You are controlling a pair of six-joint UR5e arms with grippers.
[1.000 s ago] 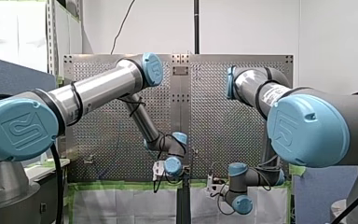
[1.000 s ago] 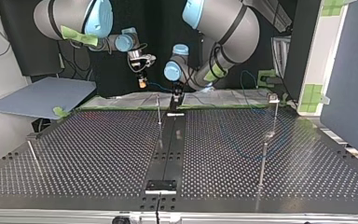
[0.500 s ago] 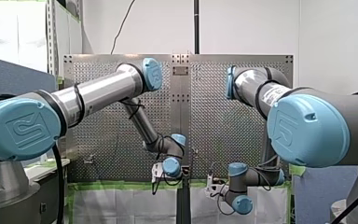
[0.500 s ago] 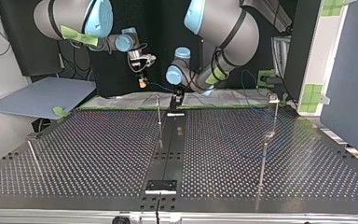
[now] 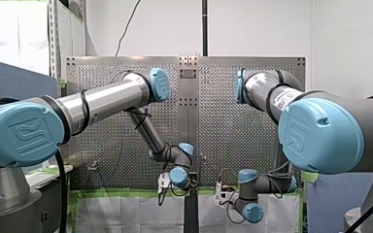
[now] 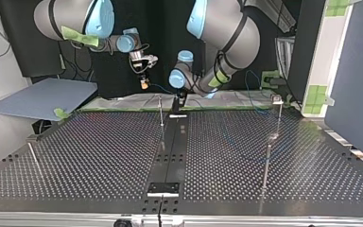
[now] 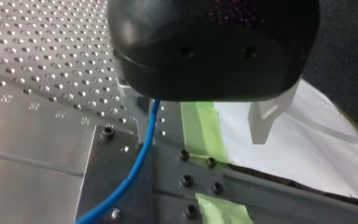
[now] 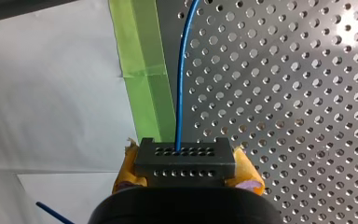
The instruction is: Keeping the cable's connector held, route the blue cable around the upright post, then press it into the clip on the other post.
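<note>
Right end effector (image 8: 186,166): yellow pads pressed onto both ends of the black connector (image 8: 185,155), pinching it. The blue cable (image 8: 182,70) leaves the connector's top face and runs straight ahead, alongside green tape (image 8: 144,56) and onto the perforated bench (image 6: 99,151). White paper (image 8: 51,93) lies beside the tape, off the bench edge.

Top view: the right end effector hangs above the bench's far edge, behind the centre post (image 6: 160,111) and to its left, clear of it. Left end effector (image 6: 178,101) is low, just right of the centre post, over the dark middle strip at the far edge.

Left wrist view: the cable comes out from under the black body and runs down across the bench plate. One pale finger (image 7: 263,123) shows, standing well apart from the cable; the other is mostly hidden by the body. Fingers read as spread, nothing pinched.

Clip post (image 6: 279,111): far to the right of the centre post, clip at its top. The cable shows only faintly on the bench between them; its course there cannot be traced.
</note>
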